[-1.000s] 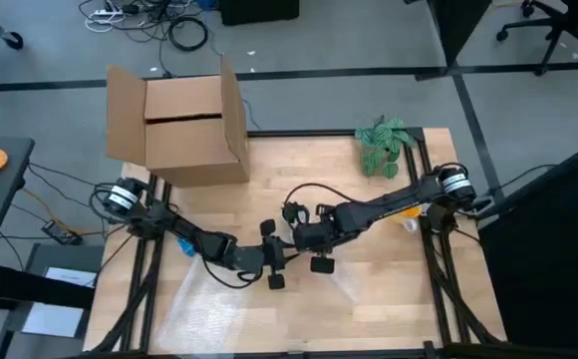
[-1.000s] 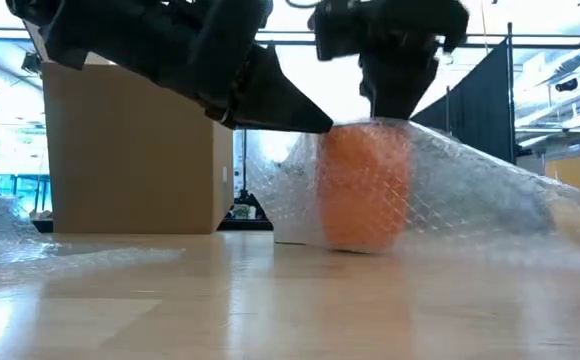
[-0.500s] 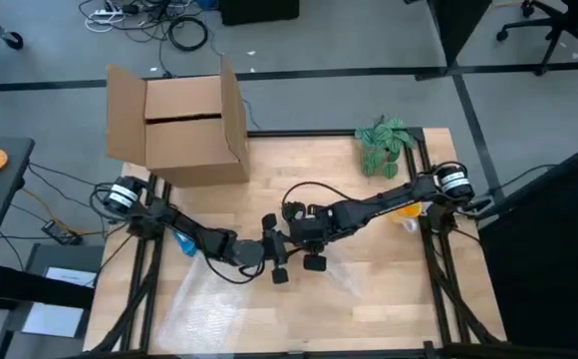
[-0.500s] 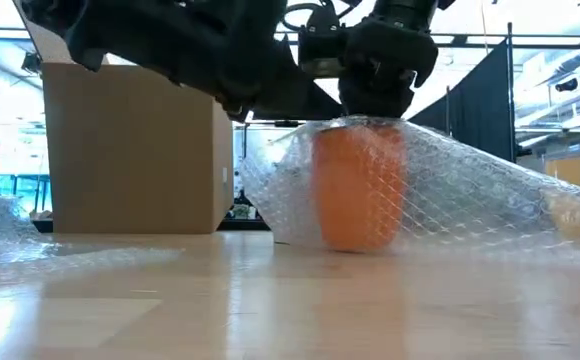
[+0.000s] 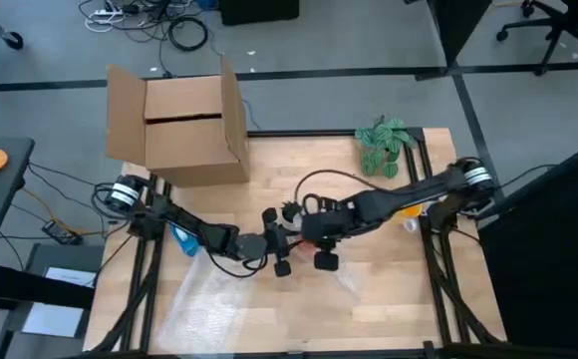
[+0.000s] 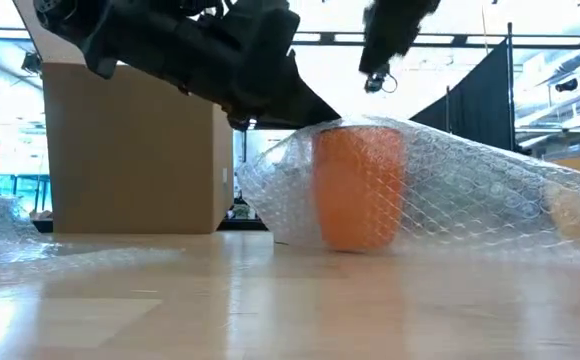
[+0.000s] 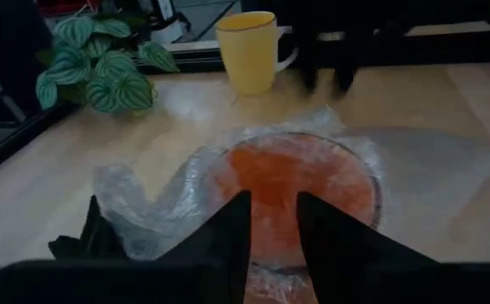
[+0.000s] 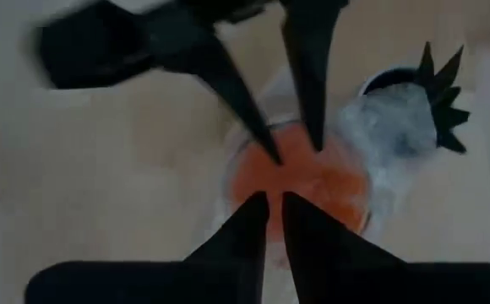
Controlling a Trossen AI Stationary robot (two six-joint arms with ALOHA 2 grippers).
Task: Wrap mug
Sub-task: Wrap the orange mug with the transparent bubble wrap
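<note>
Orange ceramic mug stands upright mid-table on the light wooden table, draped in a clear bubble wrap sheet. Far left sits an open brown cardboard box. Left gripper, fingers narrowly parted, hovers just over the mug's rim, pinching nothing I can make out. Right gripper, fingers nearly together, hangs above the mug, empty. A yellow mug stands beside a green leafy plant at the far right.

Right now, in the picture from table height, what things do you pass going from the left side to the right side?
Cardboard box → left gripper → orange mug under bubble wrap, which trails off to the right edge.
</note>
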